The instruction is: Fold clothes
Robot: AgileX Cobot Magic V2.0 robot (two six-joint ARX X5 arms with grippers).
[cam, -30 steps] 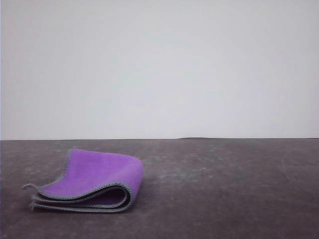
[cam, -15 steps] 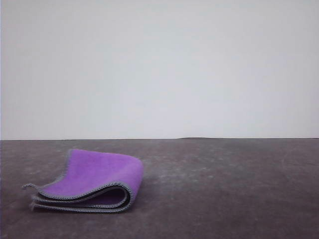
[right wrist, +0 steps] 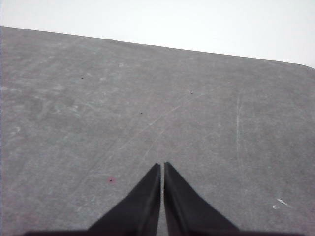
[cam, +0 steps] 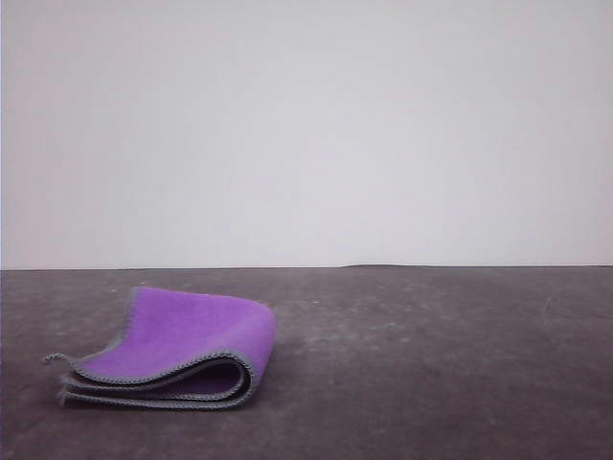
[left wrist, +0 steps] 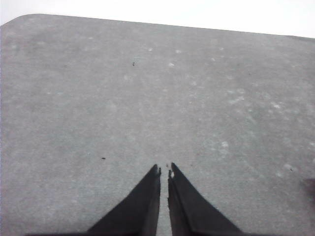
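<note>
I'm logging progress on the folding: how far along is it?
Done: the cloth lies folded in stacked layers, purple up. In hand: nothing; the left gripper and right gripper are shut over bare table. Left: perhaps only tidying the frayed corner.

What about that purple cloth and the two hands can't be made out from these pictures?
- Cloth, front view: its inner layers and underside are hidden by its own folds.
- Frayed corner, front view: too small and blurred to make out.
- Left hand and right hand, wrist views: the bases are cut off by the picture edge.
</note>
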